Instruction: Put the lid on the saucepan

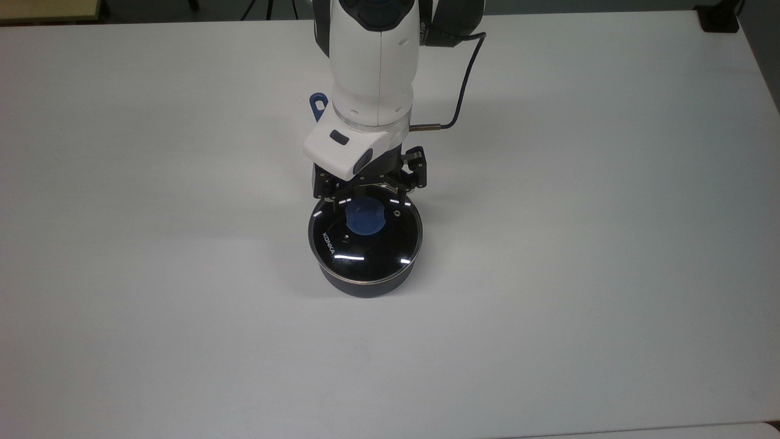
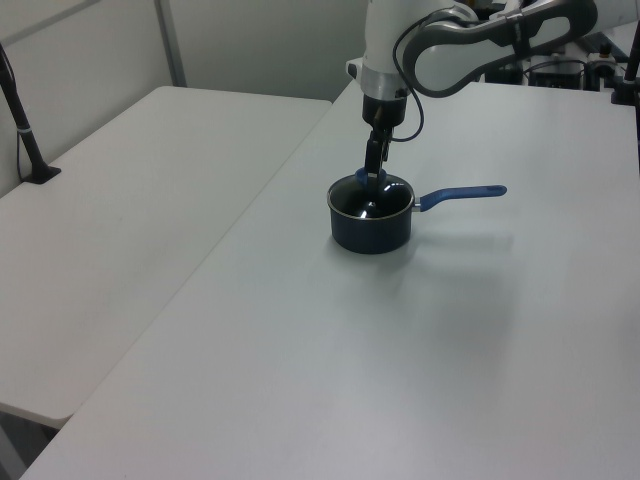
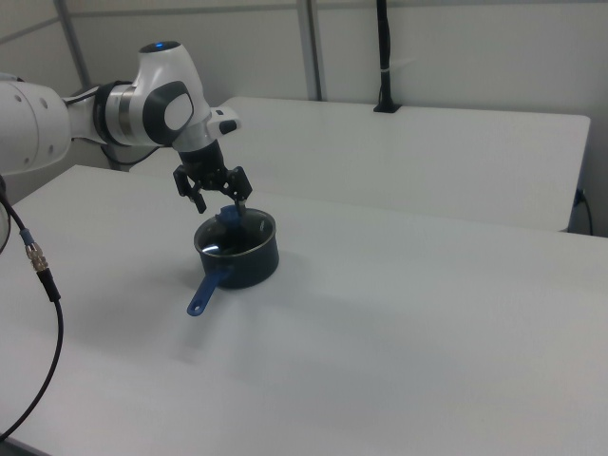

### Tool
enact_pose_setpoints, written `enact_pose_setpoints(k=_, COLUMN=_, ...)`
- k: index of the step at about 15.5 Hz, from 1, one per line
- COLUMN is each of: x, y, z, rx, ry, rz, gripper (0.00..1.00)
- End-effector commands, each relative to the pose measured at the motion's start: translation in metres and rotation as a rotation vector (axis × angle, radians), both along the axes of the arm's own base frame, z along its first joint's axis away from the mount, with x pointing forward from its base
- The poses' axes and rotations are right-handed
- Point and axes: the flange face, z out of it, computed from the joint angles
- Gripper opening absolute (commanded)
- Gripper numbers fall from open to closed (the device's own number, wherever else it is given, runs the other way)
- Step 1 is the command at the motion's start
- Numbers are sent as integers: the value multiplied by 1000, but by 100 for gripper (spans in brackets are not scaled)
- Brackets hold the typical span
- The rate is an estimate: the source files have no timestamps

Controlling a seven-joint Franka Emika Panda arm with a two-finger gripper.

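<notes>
The glass lid [image 1: 373, 251] with its blue knob [image 1: 364, 219] lies flat on the dark navy saucepan [image 1: 365, 286], and "KONKA" shows on the top view's left side of the glass. My gripper [image 1: 365, 192] hangs open just above the knob, one finger on each side, holding nothing. The pan's blue handle [image 2: 465, 194] points to the left view's right, and its end with the hole [image 1: 317, 103] peeks out beside my arm. In the right view the open gripper [image 3: 220, 199] stands over the lid [image 3: 233, 239] and the saucepan [image 3: 252, 269].
The saucepan stands near the middle of a wide white table [image 1: 579, 244]. A second white table [image 2: 120, 200] adjoins it on the left view's left. A black cable [image 1: 460, 91] hangs from my wrist. A black post [image 3: 383, 57] stands on the far table.
</notes>
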Motion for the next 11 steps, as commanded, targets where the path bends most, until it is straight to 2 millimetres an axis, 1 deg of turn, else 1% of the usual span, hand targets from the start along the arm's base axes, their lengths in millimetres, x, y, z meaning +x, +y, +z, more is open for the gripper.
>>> enact_pose_setpoints(k=1, x=-11, y=-9, z=44, rx=15, ry=-38, rz=-34, gripper=100)
enact_pose_setpoints(k=2, x=-20, y=-16, z=55, rx=14, ry=-16, rz=-46, gripper=100)
enact_pose_setpoints(k=4, x=-44, y=-27, z=90, rx=12, ry=33, rz=-61, gripper=100)
enact_pose_setpoints(k=6, x=-70, y=-48, z=122, rx=13, ry=66, rz=-92, gripper=100)
enact_pose_setpoints(k=7, x=-82, y=-55, z=136, rx=17, ry=62, rz=-102, gripper=100)
enact_pose_setpoints(k=10, x=-111, y=-78, z=160, rx=21, ry=44, rz=-134, gripper=100)
enact_pose_setpoints(k=11, x=-120, y=-82, z=167, rx=22, ry=49, rz=-139, gripper=100)
